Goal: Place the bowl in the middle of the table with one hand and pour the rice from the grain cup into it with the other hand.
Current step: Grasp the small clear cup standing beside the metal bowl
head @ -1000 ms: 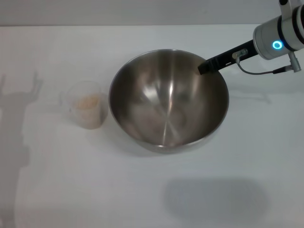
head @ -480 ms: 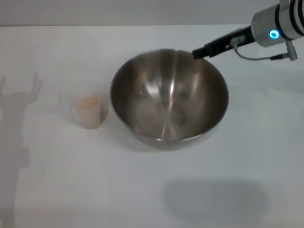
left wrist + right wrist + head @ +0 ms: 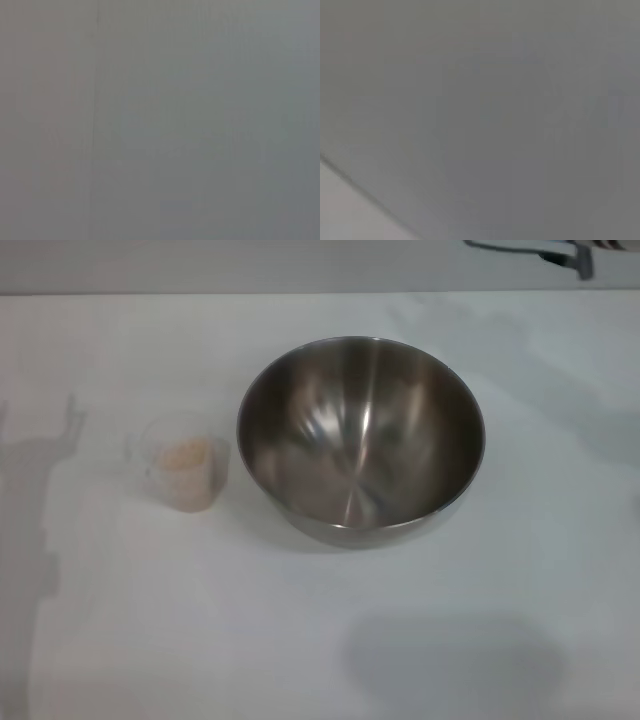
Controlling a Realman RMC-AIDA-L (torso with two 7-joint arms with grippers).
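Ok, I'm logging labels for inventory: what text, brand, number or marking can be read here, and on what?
None can be read.
grain cup: clear plastic, any measuring marks too faint to make out.
bowl: plain steel, no stamp visible.
table: bare white.
Both wrist views show only blank grey.

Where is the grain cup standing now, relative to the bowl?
In the head view the grain cup stands upright on the table, close beside the bowl on the robot's left, with rice inside it.
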